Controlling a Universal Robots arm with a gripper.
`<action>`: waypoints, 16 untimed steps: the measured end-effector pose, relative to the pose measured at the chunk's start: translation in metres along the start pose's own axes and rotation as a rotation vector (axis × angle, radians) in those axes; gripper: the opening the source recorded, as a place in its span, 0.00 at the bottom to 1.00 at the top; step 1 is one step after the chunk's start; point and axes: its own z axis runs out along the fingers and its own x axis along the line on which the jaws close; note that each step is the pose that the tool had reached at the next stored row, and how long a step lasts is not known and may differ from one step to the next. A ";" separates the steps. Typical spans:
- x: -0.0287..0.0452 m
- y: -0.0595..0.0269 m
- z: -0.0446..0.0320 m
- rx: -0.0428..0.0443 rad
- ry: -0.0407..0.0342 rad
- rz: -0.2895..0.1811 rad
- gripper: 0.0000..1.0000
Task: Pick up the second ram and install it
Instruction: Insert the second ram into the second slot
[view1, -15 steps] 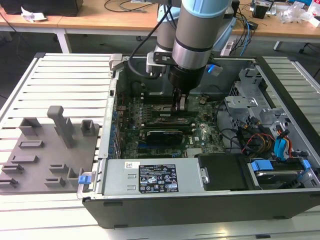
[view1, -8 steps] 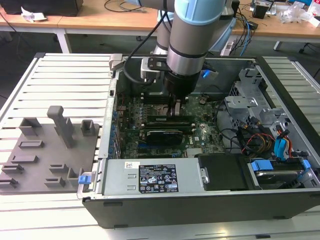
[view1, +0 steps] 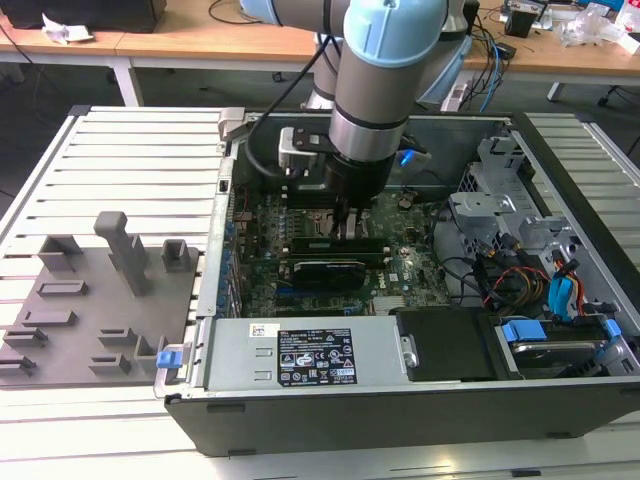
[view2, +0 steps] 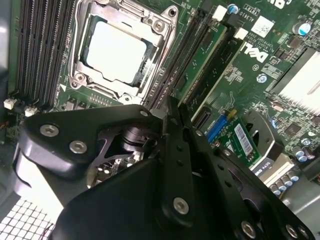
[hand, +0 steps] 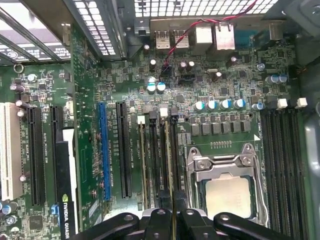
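Fingers (hand: 173, 216) stand nearly closed, pinching the top edge of the second ram (hand: 172, 170), which runs on edge straight out from between them into a motherboard slot (hand: 159, 160) among the black slots. Just beside the fingers lies the processor socket (hand: 227, 192). They reach down inside the computer case (view1: 400, 400) on the table (view1: 110, 160).
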 end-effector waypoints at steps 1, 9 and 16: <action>0.0001 0.0003 0.0008 0.0000 0.0000 0.000 0.13; 0.0003 0.0004 0.0037 0.0000 0.0001 0.000 0.13; 0.0002 -0.0011 0.0037 -0.0008 0.0009 -0.015 0.13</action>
